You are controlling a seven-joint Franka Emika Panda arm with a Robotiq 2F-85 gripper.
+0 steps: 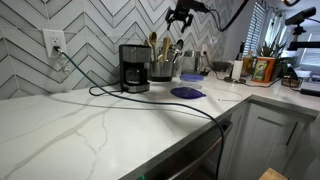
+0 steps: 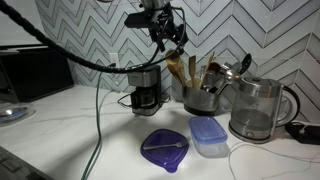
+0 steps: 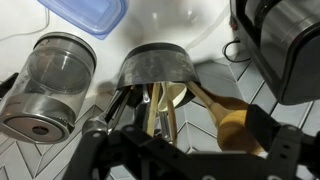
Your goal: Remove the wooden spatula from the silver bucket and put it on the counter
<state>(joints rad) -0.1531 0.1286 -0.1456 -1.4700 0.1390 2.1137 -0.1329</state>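
The silver bucket (image 1: 162,71) (image 2: 200,100) stands on the white counter (image 1: 90,125) next to the coffee maker and holds several wooden and metal utensils. In the wrist view I look down into the bucket (image 3: 158,64). A thin straight wooden handle (image 3: 153,112) rises from it, which seems to be the wooden spatula. A round-headed wooden spoon (image 3: 235,125) leans to the right of that handle. My gripper (image 1: 180,14) (image 2: 170,36) (image 3: 185,140) hangs open above the utensil tops and holds nothing.
A black-and-silver coffee maker (image 1: 134,67) (image 2: 146,90) stands on one side of the bucket and a glass kettle (image 2: 258,108) (image 3: 48,85) on the other. A purple lid (image 2: 165,148) and a blue container (image 2: 207,135) lie in front. A dark green cable (image 1: 150,98) crosses the counter.
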